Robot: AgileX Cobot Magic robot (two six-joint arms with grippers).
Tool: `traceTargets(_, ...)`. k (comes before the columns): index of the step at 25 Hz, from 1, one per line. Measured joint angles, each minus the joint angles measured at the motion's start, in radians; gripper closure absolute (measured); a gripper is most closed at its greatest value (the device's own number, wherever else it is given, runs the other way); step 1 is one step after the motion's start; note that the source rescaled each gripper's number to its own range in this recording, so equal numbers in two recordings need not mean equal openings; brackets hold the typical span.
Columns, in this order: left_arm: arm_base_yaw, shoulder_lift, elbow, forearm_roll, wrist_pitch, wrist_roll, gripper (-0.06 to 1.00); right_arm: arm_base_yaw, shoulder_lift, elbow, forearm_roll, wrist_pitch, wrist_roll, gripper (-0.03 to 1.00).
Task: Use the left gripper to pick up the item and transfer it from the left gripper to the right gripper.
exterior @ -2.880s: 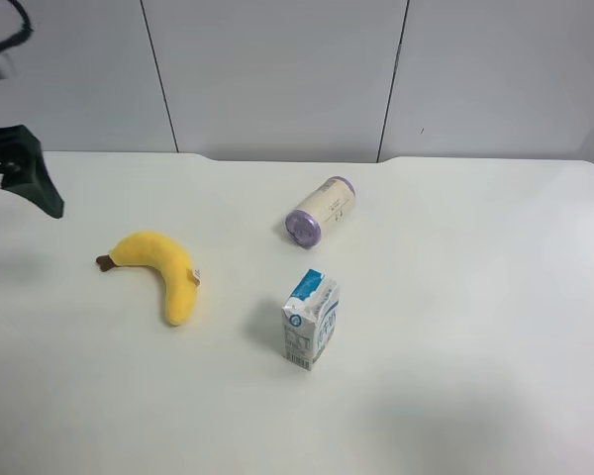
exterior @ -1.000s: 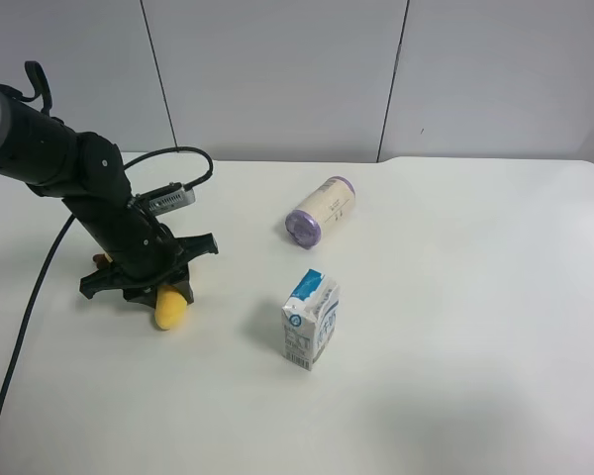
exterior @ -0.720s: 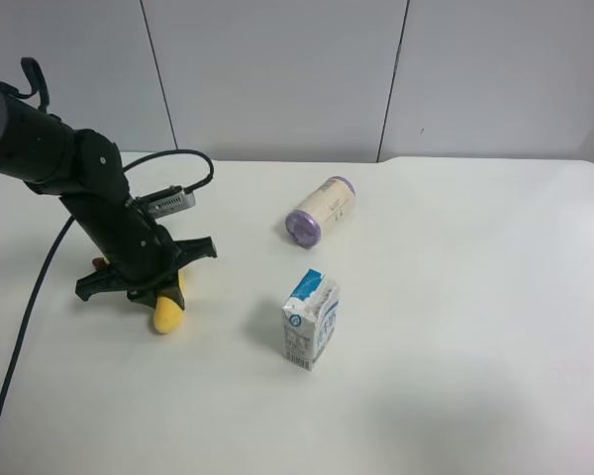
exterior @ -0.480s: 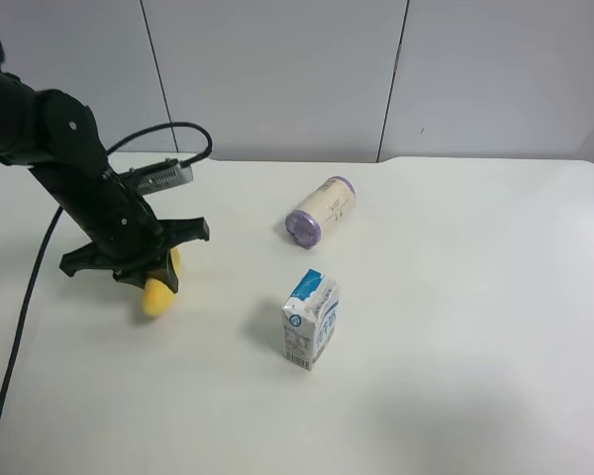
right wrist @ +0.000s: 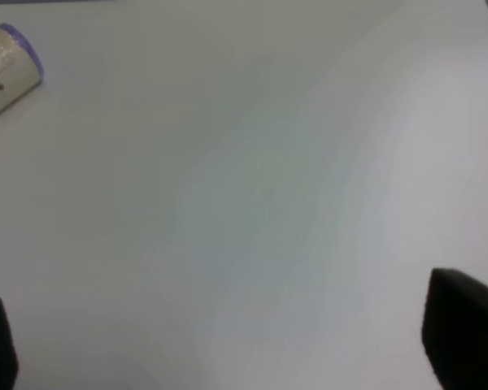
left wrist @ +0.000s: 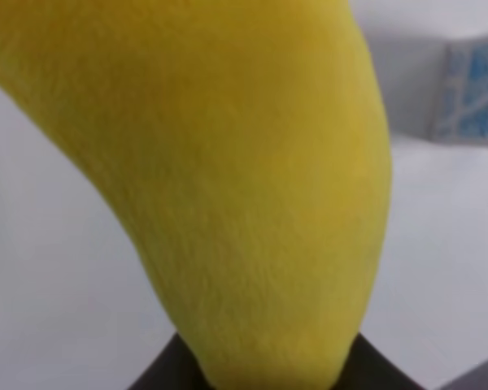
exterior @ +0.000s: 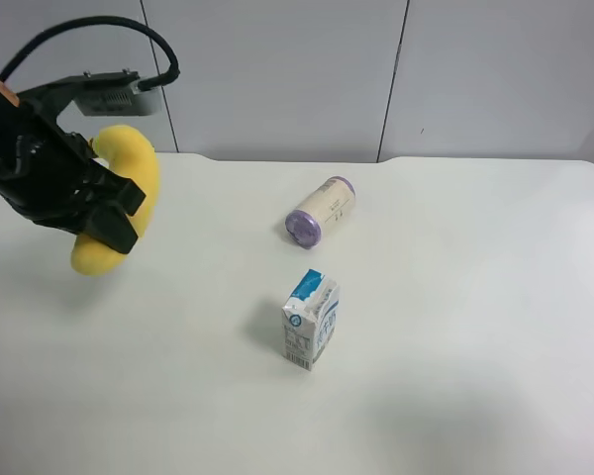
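The yellow plush banana [exterior: 131, 163] hangs in the air above the table's left side, held around its middle by my left gripper [exterior: 104, 210], which is shut on it. This is the arm at the exterior high view's left, with its silver-grey box [exterior: 109, 96] and black cable. In the left wrist view the banana [left wrist: 228, 179] fills almost the whole picture. Its stem and tag are hidden. My right gripper [right wrist: 228, 345] is open and empty over bare table; only its two dark fingertips [right wrist: 464, 325] show. The right arm is out of the exterior high view.
A blue-white milk carton [exterior: 311, 319] stands upright near the middle of the white table [exterior: 475, 297]; it also shows in the left wrist view [left wrist: 476, 97]. A cream cylinder with purple ends [exterior: 320, 210] lies behind it and shows in the right wrist view [right wrist: 4, 61].
My left arm came in, closed on the banana on the table, and has lifted it up and to the left. The carton and the cylinder have not moved.
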State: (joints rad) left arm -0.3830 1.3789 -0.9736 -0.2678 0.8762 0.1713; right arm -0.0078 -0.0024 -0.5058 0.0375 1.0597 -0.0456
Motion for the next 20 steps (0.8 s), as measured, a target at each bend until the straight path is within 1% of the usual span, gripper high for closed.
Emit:
traceTargets(3,-0.042,-0.073,0.000,0.000,0.030,0.122,0.94,0.000,0.000,0.000,0.000,0.000,0.000,-0.03)
traceTargets(6,-0.098,-0.123,-0.001,0.000,0.077,0.218,0.94,0.000,0.000,0.000,0.000,0.000,0.000,-0.03)
traceTargets(10,-0.191,-0.136,-0.045,0.018,0.219,0.321,0.94,0.000,0.000,0.000,0.000,0.000,0.000,-0.03)
traceTargets(12,-0.240,-0.136,-0.075,0.049,0.261,0.356,0.94,0.000,0.000,0.000,0.000,0.000,0.000,-0.03)
traceTargets(16,-0.307,-0.136,-0.127,0.132,0.275,0.406,0.94,0.000,0.000,0.000,0.000,0.000,0.000,-0.03)
traceTargets(18,-0.327,-0.136,-0.135,0.153,0.272,0.444,0.94,0.000,0.000,0.000,0.000,0.000,0.000,-0.03)
traceTargets(20,-0.334,-0.136,-0.136,0.157,0.265,0.504,0.94,0.000,0.000,0.000,0.000,0.000,0.000,-0.03)
